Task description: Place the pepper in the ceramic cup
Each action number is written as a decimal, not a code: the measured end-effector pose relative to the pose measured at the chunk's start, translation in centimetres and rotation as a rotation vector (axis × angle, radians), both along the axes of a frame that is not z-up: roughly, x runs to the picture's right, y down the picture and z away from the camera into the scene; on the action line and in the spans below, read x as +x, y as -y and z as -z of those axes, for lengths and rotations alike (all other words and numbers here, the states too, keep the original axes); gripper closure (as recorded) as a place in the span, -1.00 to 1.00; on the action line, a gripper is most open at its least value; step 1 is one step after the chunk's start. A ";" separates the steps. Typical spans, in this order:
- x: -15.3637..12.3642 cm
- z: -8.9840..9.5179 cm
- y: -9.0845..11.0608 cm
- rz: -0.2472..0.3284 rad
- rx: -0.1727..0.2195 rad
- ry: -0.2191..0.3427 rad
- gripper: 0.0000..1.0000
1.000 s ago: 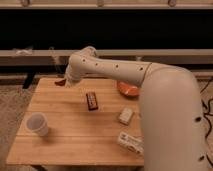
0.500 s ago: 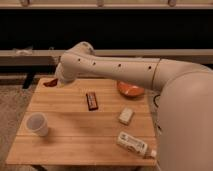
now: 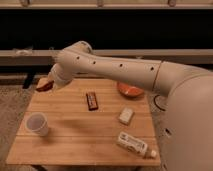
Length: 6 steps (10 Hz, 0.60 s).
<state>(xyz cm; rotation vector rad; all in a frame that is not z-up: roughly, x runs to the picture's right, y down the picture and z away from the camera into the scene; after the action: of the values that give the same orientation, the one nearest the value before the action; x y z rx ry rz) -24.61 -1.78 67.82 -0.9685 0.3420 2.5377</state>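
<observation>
The pepper (image 3: 44,86), a small dark-red tapered thing, hangs at the end of my arm over the table's far left corner. My gripper (image 3: 49,84) is shut on it, mostly hidden behind the white wrist. The ceramic cup (image 3: 38,123), plain white and upright, stands on the wooden table (image 3: 75,135) near the left front, below and a little left of the gripper in the picture. The white arm reaches in from the right across the back of the table.
A dark rectangular bar (image 3: 92,100) lies mid-table. An orange bowl (image 3: 130,91) sits at the back right, partly behind the arm. A small white packet (image 3: 126,115) and a white bottle lying on its side (image 3: 134,144) are at the right front.
My gripper has carried the pepper leftward along the back of the table, now over the far left corner. The cup and the other things have not moved.
</observation>
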 end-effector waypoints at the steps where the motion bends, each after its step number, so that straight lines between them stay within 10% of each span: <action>1: 0.0 0.0 0.0 0.001 0.000 0.001 1.00; 6: -1.1 -0.2 -1.4 0.092 0.030 -0.072 1.00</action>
<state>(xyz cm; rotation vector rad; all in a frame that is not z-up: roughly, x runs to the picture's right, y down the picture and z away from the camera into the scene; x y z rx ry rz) -25.68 -0.42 68.01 -0.8326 0.3594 2.4909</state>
